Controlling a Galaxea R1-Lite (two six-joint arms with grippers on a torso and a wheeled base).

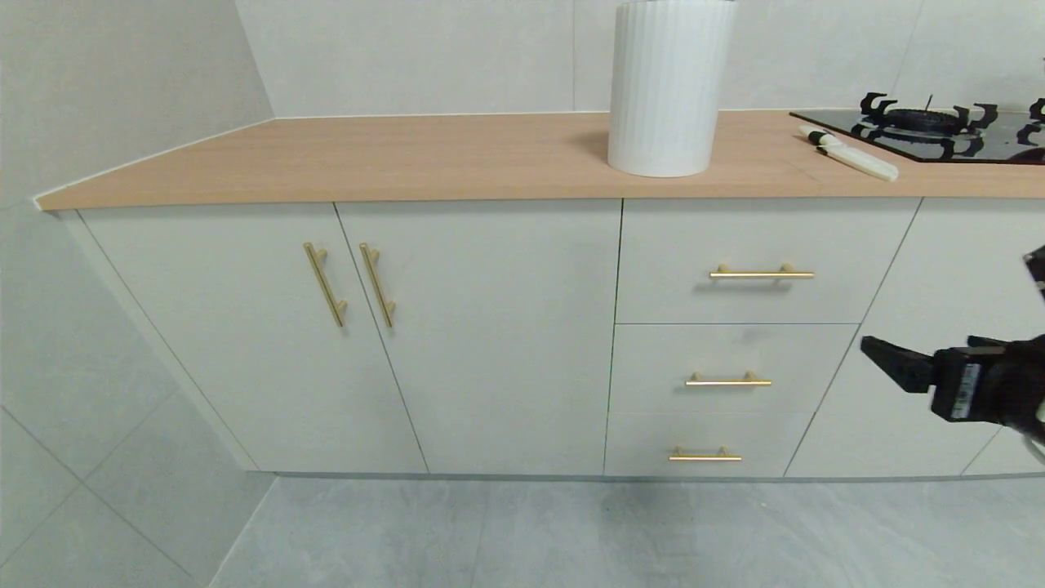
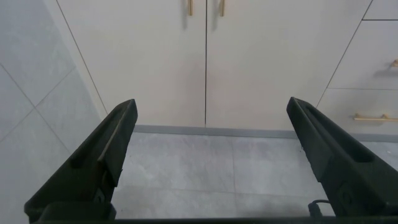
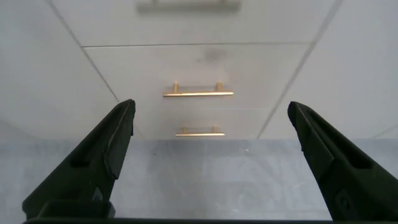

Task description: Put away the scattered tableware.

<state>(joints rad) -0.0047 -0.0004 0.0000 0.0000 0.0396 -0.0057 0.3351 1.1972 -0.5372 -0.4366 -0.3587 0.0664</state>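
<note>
Atop the wooden counter (image 1: pixel 408 159) stands a white ribbed container (image 1: pixel 665 90). Low before the cabinet fronts (image 1: pixel 490 327), the right gripper (image 3: pixel 211 107) and left gripper (image 2: pixel 211 106) both hang with fingers spread. The knife (image 1: pixel 849 153) lies on the counter's right, well above them.

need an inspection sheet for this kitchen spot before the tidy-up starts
surface: wooden counter over white cabinets
job's things: knife lying flat on the counter beside the hob
clutter: white ribbed canister upright on the counter, apart from the knife
grippers: left gripper open and holding nothing, low before the cabinet doors; right gripper open and holding nothing, facing the drawers
cables: a thin cable at the grippers
surroundings: doors and all three drawers shut, gold handles; grey tiled floor; pale tiled wall behind
</note>
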